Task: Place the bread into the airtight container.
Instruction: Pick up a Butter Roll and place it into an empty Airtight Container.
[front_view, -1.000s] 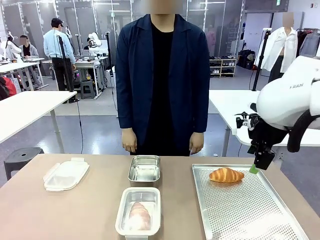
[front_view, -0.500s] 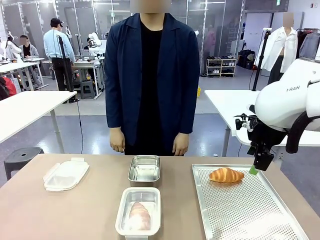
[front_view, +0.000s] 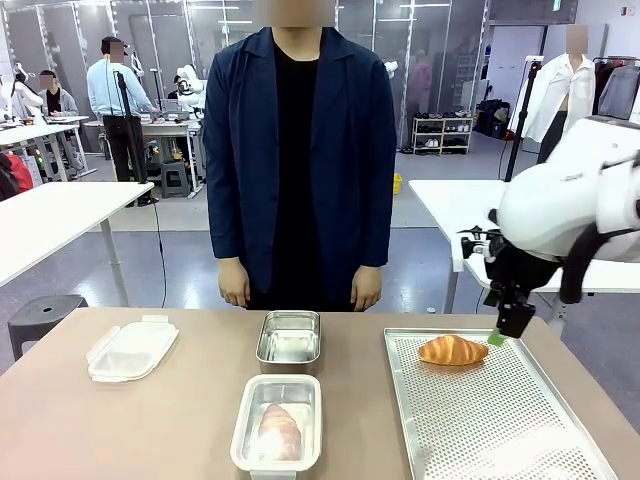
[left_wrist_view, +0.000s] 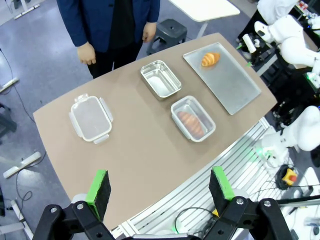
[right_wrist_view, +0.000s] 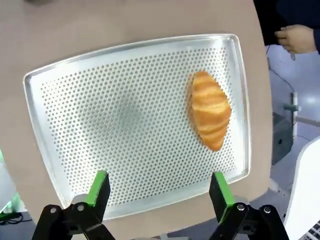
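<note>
Approach phase of the pick. The croissant (front_view: 452, 350) lies near the far edge of the perforated tray (front_view: 500, 420), on the right part of the surface (front_view: 180, 420). The right gripper (front_view: 503, 335) is held above the tray's far right corner, just beside the croissant and apart from it, with its jaws spread wide and nothing between them. The left gripper (left_wrist_view: 160, 187) is held high over the surface, jaws likewise apart and empty. An empty steel container (front_view: 289, 338) and, nearer the robot, a white-rimmed container (front_view: 240, 440) holding a second croissant (front_view: 279, 430) are set at mid-surface; a clip lid (front_view: 130, 350) lies to the left. For the next move, the right gripper is judged to need centring over the croissant, then lowering and gentle closing, so that the pastry is not crushed.
</note>
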